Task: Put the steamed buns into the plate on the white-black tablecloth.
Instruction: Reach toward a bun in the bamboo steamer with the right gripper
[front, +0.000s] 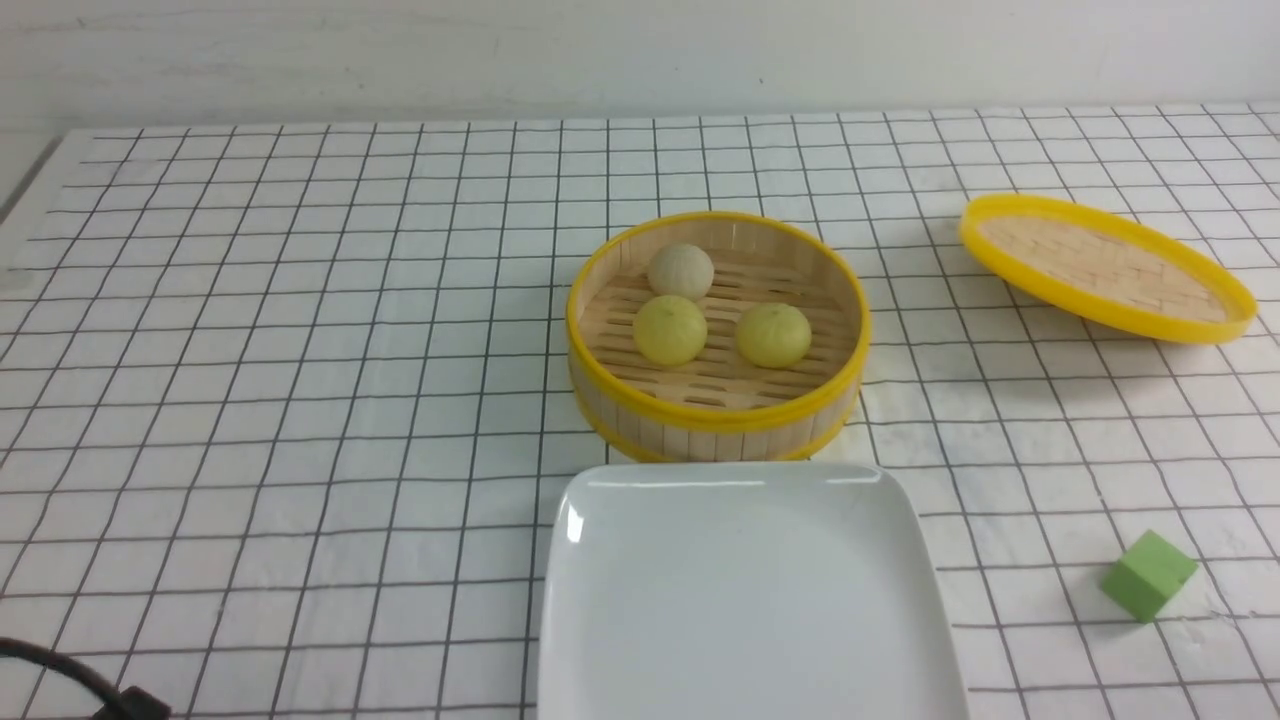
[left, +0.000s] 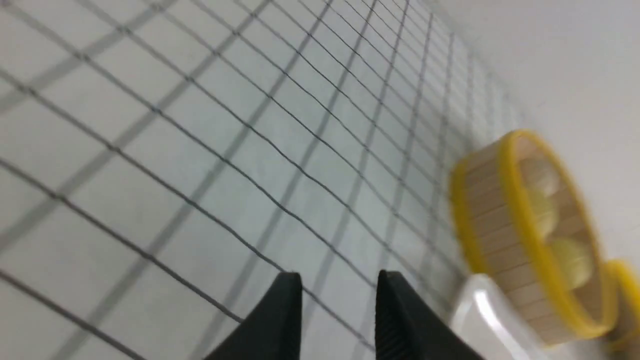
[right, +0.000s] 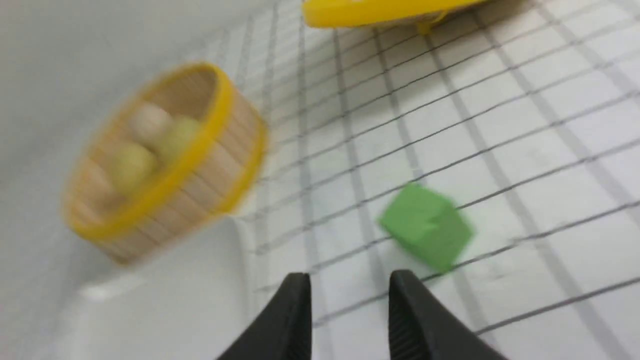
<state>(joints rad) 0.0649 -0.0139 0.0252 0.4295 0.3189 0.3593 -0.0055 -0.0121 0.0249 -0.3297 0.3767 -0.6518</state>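
Three steamed buns lie in a round bamboo steamer basket at mid table: a beige-white one at the back and two pale yellow ones in front. The white plate sits bare on the white-black tablecloth, just in front of the basket. Neither gripper shows in the front view. My left gripper hovers open over bare cloth, with the basket off to one side. My right gripper is open too, with nothing between its fingers, beside the plate and short of the basket.
The yellow-rimmed woven lid rests tilted at the back right. A green cube lies on the cloth at the front right, close ahead of the right gripper. A black cable crosses the front left corner.
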